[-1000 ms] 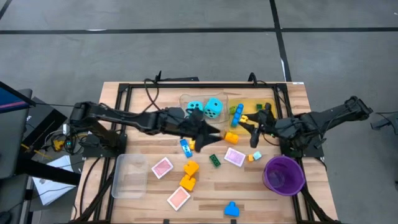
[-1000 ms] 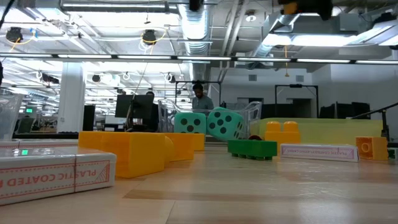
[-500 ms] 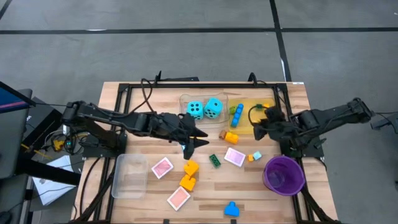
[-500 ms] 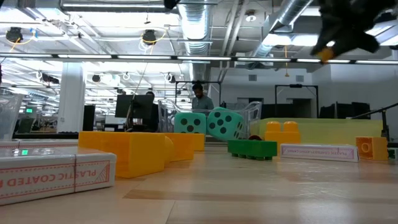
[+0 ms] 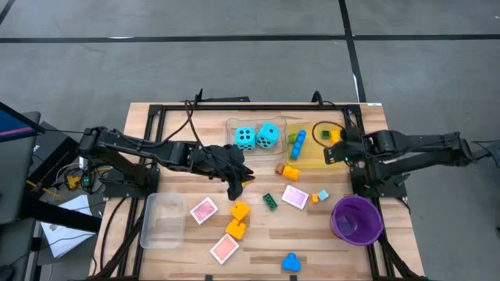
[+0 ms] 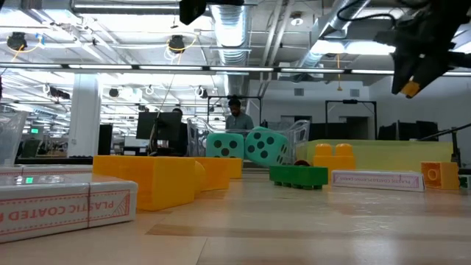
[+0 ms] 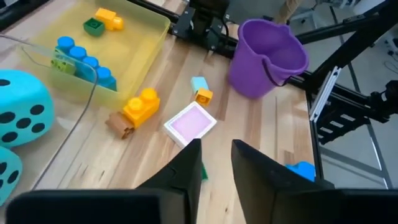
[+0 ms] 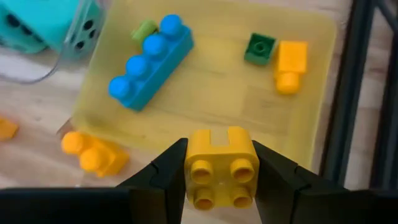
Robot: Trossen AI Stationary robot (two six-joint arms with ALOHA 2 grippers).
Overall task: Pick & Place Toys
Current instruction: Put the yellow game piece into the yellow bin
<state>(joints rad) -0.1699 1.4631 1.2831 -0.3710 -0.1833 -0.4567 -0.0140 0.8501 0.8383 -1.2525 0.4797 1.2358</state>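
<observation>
My right gripper (image 5: 341,151) is shut on a small yellow brick (image 8: 221,163) above the yellow tray (image 8: 217,87), which holds a blue brick (image 8: 149,62), a green brick (image 8: 259,48) and a yellow brick (image 8: 290,62). The held brick also shows in the low view (image 6: 411,88). My left gripper (image 5: 234,190) is nearly shut and empty over the table's middle, its fingers (image 7: 186,171) pointing at a slant toward the wood. Two turquoise dice (image 5: 245,137) (image 5: 268,135) sit in a clear tray behind it. My right gripper pinches the yellow brick by two opposite sides (image 8: 193,155) between its two fingers (image 8: 165,171). The brick's studs face the wrist camera. The brick is lifted clear, above the yellow tray's near part.
Pink tiles (image 5: 204,210) (image 5: 224,249) (image 5: 294,197), orange bricks (image 5: 238,211) (image 5: 235,229) (image 5: 289,171), a green brick (image 5: 269,201) and a blue brick (image 5: 291,262) lie on the wood. A purple bowl (image 5: 337,212) stands at the near right. A clear tray (image 5: 164,220) stands at the near left.
My right gripper has carried the yellow brick toward the table's right edge, over the tray. My left gripper has drawn back toward the table's left and near edge and now points at a slant over the spot where a blue brick lay.
</observation>
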